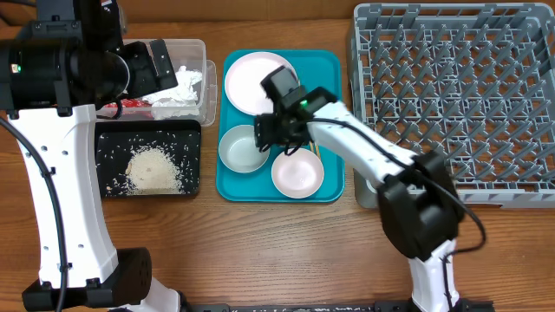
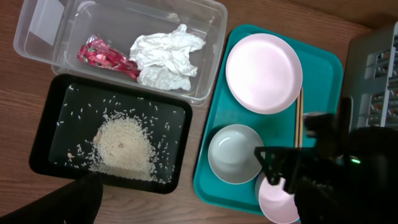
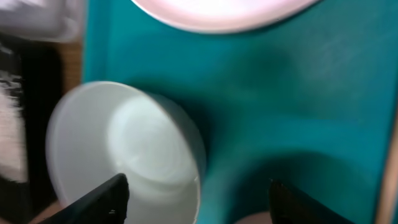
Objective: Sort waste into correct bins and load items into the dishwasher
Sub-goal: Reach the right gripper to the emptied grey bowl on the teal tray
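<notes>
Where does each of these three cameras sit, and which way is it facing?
Overhead: above the table, facing straight down at tub, black tray, teal tray and rack; left arm and right arm show.
Left wrist: high over the table's left side, facing down at both trays; right arm shows, own jaws unclear.
Right wrist: low over the teal tray, facing down at a bowl; its open jaws show.
Shared: bowl and plate appear in all three.

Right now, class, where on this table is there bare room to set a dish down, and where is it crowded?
Widest bare wood lies in front of the teal tray and black tray. The dish rack holds no dishes. Crowded: the teal tray, with plate, grey-white bowl, pink-white bowl and the right gripper over them; its gap to the rack is narrow.
</notes>
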Controlling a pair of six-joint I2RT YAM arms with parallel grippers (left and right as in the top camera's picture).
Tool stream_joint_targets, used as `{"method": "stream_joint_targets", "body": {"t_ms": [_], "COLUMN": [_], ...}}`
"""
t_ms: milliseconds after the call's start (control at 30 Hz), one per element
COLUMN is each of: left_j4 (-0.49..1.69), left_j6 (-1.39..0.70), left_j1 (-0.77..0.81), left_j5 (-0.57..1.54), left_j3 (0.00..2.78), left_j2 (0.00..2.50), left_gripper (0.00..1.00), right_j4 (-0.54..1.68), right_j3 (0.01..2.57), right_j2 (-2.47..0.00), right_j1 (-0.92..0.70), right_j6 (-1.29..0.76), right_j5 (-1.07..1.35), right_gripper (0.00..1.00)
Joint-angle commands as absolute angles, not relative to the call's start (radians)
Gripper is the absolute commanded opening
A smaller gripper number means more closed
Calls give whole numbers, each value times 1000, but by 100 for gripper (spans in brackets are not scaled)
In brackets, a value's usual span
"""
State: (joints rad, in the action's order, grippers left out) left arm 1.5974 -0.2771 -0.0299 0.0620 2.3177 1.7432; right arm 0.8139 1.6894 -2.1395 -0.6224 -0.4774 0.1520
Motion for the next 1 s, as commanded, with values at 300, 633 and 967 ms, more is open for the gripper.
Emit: {"method": "stream_joint_targets", "body": {"t_ms": [300,633,967], "left_j4": [1597,1596,1597], "left_j6": [-258,-258,-258], "left_j1": [-33,-33,-33], "left_j5": [49,49,49], "left_j3": [2320,2320,2320], "left_j2": [1746,1746,1746], "left_gripper": [100,100,100], "right_j4": [755,768,1015], "right_j3": [1703,1708,1947], "right_j2": [-2176,-2170,-1981], "right_j1": [-623,-621,-492], "right_j6": [-505,-494,-445], "right_j5": [127,128,9], "right_gripper": [22,4,4]}}
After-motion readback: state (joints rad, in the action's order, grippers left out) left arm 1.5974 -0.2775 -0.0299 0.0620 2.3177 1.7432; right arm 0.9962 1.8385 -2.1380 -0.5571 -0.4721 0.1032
